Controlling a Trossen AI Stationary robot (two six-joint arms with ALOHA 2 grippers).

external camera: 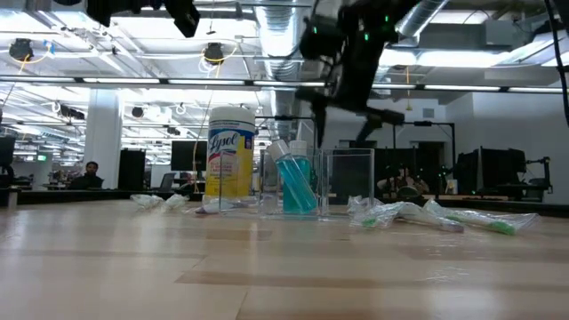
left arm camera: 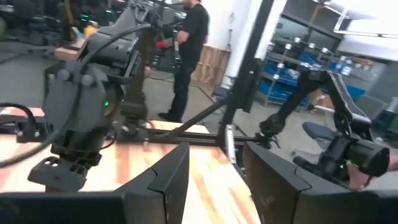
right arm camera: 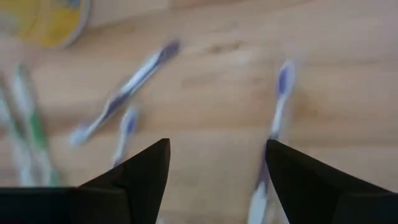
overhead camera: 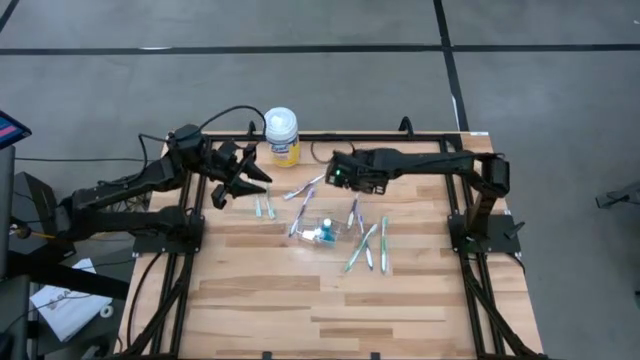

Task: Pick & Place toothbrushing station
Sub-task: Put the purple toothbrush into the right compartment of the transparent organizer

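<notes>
The right hand (overhead camera: 333, 176) hangs over the far middle of the tabletop (overhead camera: 300, 300), its fingers (right arm camera: 140, 171) spread apart and gripping nothing. In its wrist view, loose toothbrushes (right arm camera: 127, 90) lie on the wood just beyond the fingertips, apart from them. From above, the clear cup (overhead camera: 322, 231) sits near the hand, toward the front edge, with a blue tube (external camera: 296, 182) leaning inside it. More wrapped toothbrushes (overhead camera: 368, 246) lie scattered to the cup's right and others beside the left hand (overhead camera: 232, 180). That left hand moves at the far left, fingers (left arm camera: 171, 180) parted with nothing between them. A yellow canister (external camera: 230, 151) marked "Lysol" stands at the far edge between the two arms. A person (left arm camera: 189, 53) stands in the room beyond.
</notes>
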